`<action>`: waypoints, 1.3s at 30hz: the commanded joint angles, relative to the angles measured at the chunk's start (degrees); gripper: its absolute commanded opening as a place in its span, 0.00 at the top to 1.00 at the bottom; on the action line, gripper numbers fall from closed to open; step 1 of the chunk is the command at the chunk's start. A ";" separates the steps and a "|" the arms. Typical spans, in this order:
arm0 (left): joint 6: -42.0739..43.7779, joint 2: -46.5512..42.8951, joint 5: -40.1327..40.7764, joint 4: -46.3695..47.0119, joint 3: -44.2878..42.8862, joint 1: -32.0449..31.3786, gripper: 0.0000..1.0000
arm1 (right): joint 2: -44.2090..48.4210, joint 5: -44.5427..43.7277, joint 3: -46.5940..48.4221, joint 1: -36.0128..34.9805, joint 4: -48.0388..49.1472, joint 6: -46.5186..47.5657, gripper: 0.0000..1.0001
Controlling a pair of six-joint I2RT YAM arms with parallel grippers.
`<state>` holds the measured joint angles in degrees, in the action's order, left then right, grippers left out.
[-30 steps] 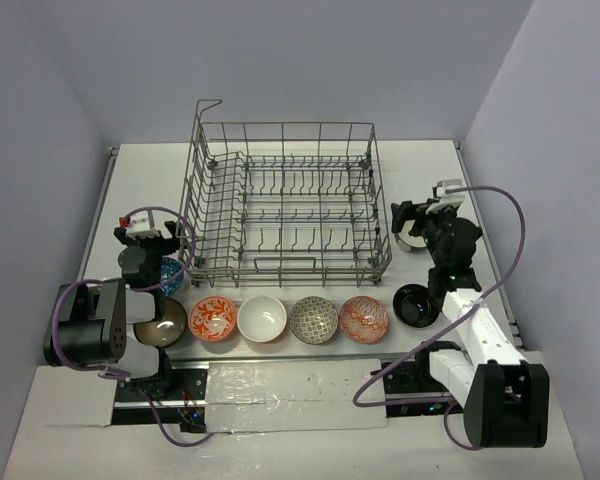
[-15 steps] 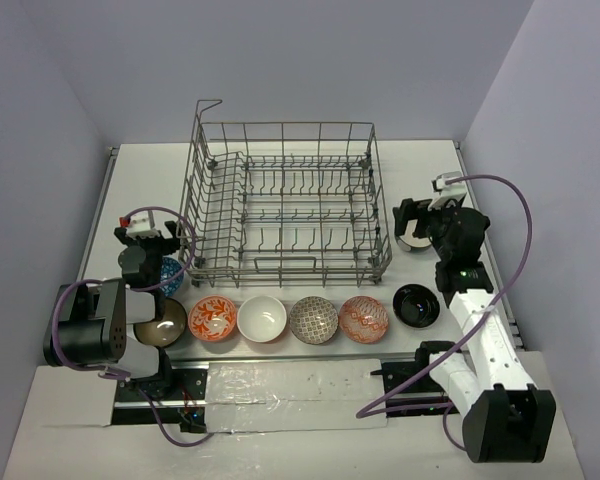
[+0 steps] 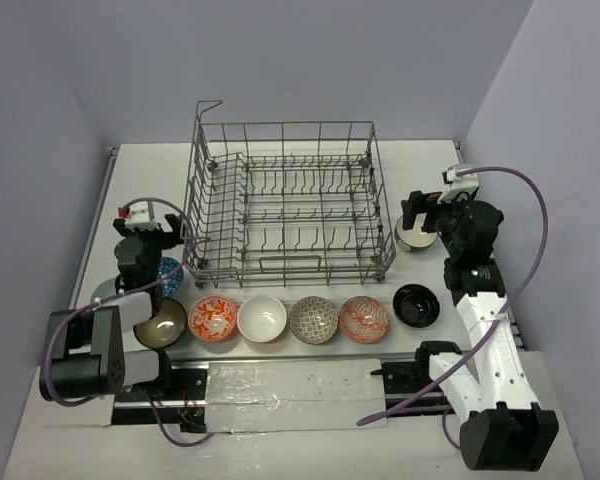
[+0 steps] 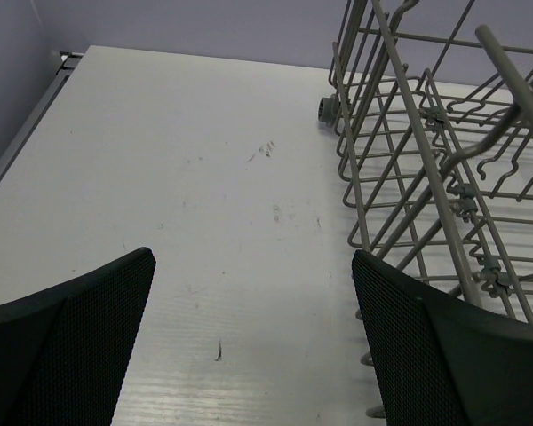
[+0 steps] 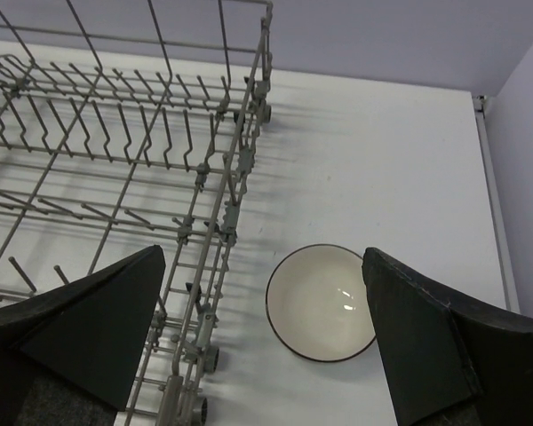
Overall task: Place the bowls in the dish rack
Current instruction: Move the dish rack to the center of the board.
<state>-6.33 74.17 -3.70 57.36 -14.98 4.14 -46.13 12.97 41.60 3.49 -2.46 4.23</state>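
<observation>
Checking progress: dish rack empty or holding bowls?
Empty. The dish rack shows only bare tines from above; the cream bowl sits on the table beside it, outside the wire wall.

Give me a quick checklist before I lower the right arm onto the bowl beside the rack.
1. Right gripper open and empty: ok.
2. Cream bowl upright, under the gap between the fingers: ok.
3. Bowl apart from the dish rack: ok, though the gap is narrow.
4. Finger nearest the rack clears the rack wall on the way down: cannot tell.
5. Rack empty, tines free to take a bowl: ok.
6. Left gripper open, over bare table on the rack's other side, out of the way: ok.
</observation>
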 commanded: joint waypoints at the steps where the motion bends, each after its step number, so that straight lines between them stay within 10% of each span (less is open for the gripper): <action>1: -1.32 -1.49 2.37 -6.36 -4.61 -0.63 0.01 | -1.67 0.65 3.30 0.91 -3.42 -0.10 0.00; 29: 8.44 0.19 19.52 -68.34 -39.33 2.01 0.01 | -3.26 -9.82 5.94 1.26 -6.49 5.25 0.00; 39: 11.95 -7.37 0.47 -73.70 -35.73 5.61 0.01 | -11.44 -6.29 11.21 1.61 -13.62 5.26 0.00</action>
<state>3.51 70.26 5.41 -14.28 -50.85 8.88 -56.80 5.69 50.54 4.47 -13.85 8.84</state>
